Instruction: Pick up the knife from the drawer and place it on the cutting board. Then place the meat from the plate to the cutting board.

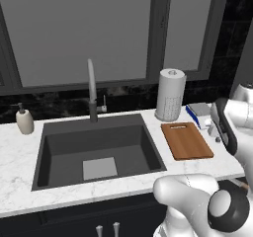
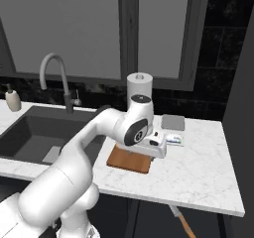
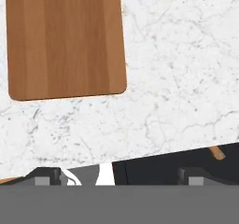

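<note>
Hovering gripper (image 3: 119, 178) beside cutting board (image 3: 65, 38)

The sink (image 1: 99, 152) fills the centre-left of the left base view, faucet (image 1: 91, 90) behind it, soap bottle (image 1: 24, 120) at far left. The cutting board (image 1: 187, 140) lies right of the sink, paper roll (image 1: 170, 94) behind it.

White marble counter (image 1: 20, 157): cutting board (image 1: 187, 140), paper towel roll (image 1: 170, 95), probably soap bottle (image 1: 24, 120).

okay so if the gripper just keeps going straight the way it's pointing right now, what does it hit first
Most likely the white marble counter. The hand view looks down along the open gripper at bare marble near the counter's front edge, with the cutting board off to one side of that line. How far off the counter is, I can't tell.
</note>
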### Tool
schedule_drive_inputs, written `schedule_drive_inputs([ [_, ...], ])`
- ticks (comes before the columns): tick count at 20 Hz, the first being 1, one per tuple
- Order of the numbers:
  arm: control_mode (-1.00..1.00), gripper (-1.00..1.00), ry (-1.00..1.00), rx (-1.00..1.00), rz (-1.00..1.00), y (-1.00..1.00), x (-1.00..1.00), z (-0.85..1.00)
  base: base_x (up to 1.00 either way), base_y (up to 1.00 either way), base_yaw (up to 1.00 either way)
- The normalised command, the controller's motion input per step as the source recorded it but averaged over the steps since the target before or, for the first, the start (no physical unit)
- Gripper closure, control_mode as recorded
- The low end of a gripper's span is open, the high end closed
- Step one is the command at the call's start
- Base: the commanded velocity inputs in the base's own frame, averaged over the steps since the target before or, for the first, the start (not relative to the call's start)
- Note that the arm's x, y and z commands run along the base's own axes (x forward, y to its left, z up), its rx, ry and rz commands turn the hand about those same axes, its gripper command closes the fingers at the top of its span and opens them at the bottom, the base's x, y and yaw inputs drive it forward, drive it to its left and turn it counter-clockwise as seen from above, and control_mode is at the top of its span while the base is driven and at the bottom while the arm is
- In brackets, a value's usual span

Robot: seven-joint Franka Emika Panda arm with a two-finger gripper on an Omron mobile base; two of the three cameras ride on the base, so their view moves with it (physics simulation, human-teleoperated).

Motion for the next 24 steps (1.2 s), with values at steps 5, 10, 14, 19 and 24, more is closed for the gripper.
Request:
schedule_drive_inputs([
  [5, -1.0, -1.0, 0.1, 0.0, 0.0, -0.66, -0.24, -0.54, 0.0, 0.0, 0.0],
  [10, -1.0, -1.0, 0.08, 0.01, 0.0, -0.51, -0.47, -0.07, 0.0, 0.0, 0.0],
  [14, -1.0, -1.0, 0.14, 0.05, 0.0, -0.34, -0.53, -0.23, 0.0, 0.0, 0.0],
  [19, -1.0, -1.0, 0.08, 0.02, 0.0, -0.05, -0.49, -0.29, 0.0, 0.0, 0.0],
  [24, -1.0, -1.0, -0.01, 0.0, 0.0, 0.0, -0.12, -0.32, 0.0, 0.0, 0.0],
])
